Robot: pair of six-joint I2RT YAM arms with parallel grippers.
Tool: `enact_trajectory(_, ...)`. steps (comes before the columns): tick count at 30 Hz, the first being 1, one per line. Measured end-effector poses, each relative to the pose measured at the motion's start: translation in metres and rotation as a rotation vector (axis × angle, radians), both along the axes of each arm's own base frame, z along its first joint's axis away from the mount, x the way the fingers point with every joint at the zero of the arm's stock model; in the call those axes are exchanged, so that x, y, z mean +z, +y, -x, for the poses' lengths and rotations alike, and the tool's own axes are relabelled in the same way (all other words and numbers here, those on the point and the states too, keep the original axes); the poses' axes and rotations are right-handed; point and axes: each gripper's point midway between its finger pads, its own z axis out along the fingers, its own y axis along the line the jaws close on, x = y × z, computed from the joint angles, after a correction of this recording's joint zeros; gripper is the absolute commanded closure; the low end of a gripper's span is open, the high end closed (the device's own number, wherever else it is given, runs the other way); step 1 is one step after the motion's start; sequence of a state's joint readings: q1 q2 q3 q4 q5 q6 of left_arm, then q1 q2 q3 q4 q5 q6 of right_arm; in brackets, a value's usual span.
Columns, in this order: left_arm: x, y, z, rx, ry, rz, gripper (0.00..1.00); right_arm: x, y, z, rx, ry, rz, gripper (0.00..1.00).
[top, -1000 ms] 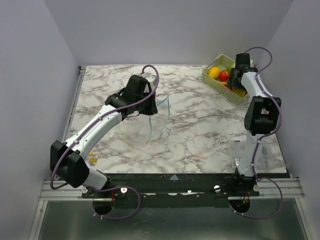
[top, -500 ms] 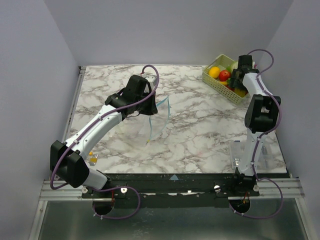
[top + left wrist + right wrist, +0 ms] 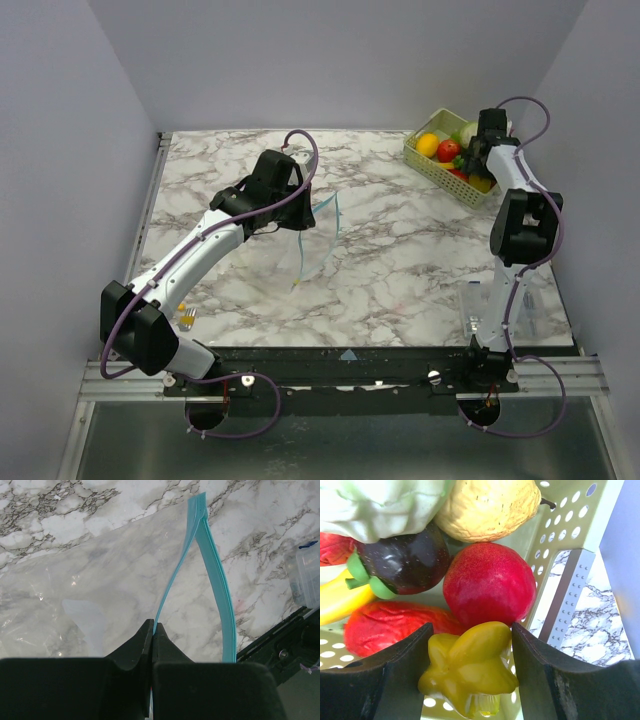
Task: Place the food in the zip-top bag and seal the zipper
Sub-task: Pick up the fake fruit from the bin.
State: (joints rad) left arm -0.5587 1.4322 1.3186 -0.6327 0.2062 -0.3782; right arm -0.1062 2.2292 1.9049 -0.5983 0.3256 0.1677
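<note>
Two arms, two separate duties, and you should read them that way. Your left gripper point(image 3: 152, 627) has its fingers pressed together on one lip of the zipper point(image 3: 215, 575), partway along the strip. This looks deliberate: with one lip pinched and raised, the other bows away and the zip-top bag point(image 3: 100, 575) stands open for loading.

The strip's long axis runs both ways from the fingers. The two lips part in the middle and meet again at the far end, so the mouth is a narrow, leaf-shaped slit. In the top view the bag sits mid-table point(image 3: 400, 260), with its clear body trailing to the left, under the left arm. The opening appears to face up and toward the right arm's side.

The food point(image 3: 448, 150) is all in the basket point(image 3: 570, 525) at the far right corner, well apart from the bag. Your right gripper point(image 3: 470, 630) is down inside it. Its fingers are spread either side of a yellow star-shaped fruit point(image 3: 470, 665), close against its flanks; whether they press on it I cannot tell. A red fruit point(image 3: 490, 582) lies just behind and may crowd the lift.
</note>
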Motion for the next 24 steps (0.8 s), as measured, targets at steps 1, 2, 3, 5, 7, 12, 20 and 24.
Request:
enact_trajectory(1, 0.0, 0.0, 0.0, 0.0, 0.0, 0.0, 1.0, 0.002, 0.0, -0.001, -0.001, -0.005, 0.0, 0.87)
enact_trajectory(2, 0.0, 0.0, 0.0, 0.0, 0.0, 0.0, 1.0, 0.004, 0.0, -0.002, 0.0, -0.01, 0.0, 0.9)
enact_trajectory(3, 0.0, 0.0, 0.0, 0.0, 0.0, 0.0, 1.0, 0.007, 0.0, -0.004, -0.002, -0.02, 0.0, 0.93)
enact_trajectory(5, 0.0, 0.0, 0.0, 0.0, 0.0, 0.0, 1.0, 0.013, 0.0, -0.009, -0.005, -0.039, -0.001, 0.99)
enact_trajectory(7, 0.0, -0.001, 0.001, -0.004, 0.003, 0.002, 1.0, 0.019, 0.0, -0.013, -0.008, -0.06, -0.003, 0.99)
enact_trajectory(12, 0.0, -0.006, 0.005, -0.038, 0.019, 0.022, 1.0, 0.039, 0.006, -0.017, -0.01, -0.115, -0.038, 0.99)
enact_trajectory(20, 0.004, -0.015, 0.015, -0.108, 0.057, 0.089, 1.0, 0.108, 0.082, 0.01, 0.126, -0.338, -0.361, 0.99)
enact_trajectory(24, 0.007, -0.017, 0.016, -0.119, 0.068, 0.117, 1.0, 0.141, 0.165, 0.032, 0.291, -0.419, -0.523, 0.99)
